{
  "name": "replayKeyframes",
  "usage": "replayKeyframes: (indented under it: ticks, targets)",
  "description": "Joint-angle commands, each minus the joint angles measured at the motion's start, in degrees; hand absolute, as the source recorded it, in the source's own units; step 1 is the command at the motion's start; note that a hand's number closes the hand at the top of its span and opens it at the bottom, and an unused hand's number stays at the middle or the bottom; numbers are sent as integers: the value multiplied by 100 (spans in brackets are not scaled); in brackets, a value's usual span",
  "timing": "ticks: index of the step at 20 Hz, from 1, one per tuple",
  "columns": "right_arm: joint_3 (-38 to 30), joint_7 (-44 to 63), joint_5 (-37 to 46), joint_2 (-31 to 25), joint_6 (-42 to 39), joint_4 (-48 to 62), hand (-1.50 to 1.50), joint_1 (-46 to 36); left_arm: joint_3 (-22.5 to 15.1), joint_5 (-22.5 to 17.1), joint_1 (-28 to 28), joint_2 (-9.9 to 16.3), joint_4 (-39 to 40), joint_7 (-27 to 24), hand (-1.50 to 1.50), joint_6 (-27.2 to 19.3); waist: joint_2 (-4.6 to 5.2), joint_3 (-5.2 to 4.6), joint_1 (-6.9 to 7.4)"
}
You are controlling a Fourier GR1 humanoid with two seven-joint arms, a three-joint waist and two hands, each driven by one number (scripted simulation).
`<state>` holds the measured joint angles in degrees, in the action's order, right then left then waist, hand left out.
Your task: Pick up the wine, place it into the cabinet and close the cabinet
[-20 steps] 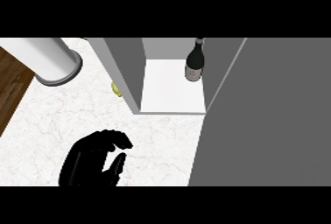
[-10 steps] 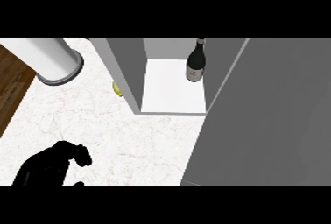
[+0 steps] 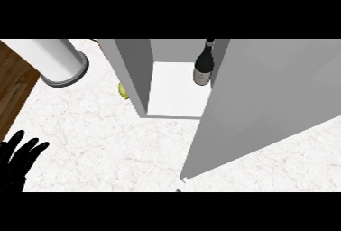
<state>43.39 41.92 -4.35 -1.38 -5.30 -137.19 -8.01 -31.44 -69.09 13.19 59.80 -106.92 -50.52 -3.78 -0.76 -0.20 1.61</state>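
Note:
The dark wine bottle [image 3: 203, 67] stands upright inside the grey cabinet [image 3: 133, 72], at the right of its white floor. The cabinet's door [image 3: 266, 103] is a large grey panel swung part way across the opening, its lower edge reaching toward the view's bottom. My left hand [image 3: 16, 160] shows at the lower left edge with its fingers straight and pointing up, holding nothing. It is far from the cabinet. My right hand does not show.
A white cylinder with a grey base [image 3: 57, 61] stands at the back left on the marble counter [image 3: 100, 140]. A small yellow-green object [image 3: 123, 90] peeks out beside the cabinet's left wall. Dark wood floor [image 3: 13, 85] lies past the counter's left edge.
My left hand has drawn back from the middle of the counter to the lower left edge and its fingers have straightened. The door has swung further across the opening.

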Motion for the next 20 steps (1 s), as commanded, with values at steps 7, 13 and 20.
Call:
replayKeyframes:
  ticks: [7,13,20]
  targets:
    - [1280,-413,764,112,2002,904,150,-1589,802,-323,809,677,670,-341,-150,1245,-8,-15,158]
    - [782,-767,710,96,2893,1400,150,-2275,1178,-447,1002,912,980,-421,-150,1933,56,-11,208]
    - [-370,-573,354,108,3291,2372,150,-3626,1417,-431,1372,1057,983,-373,-150,2193,80,0,300]
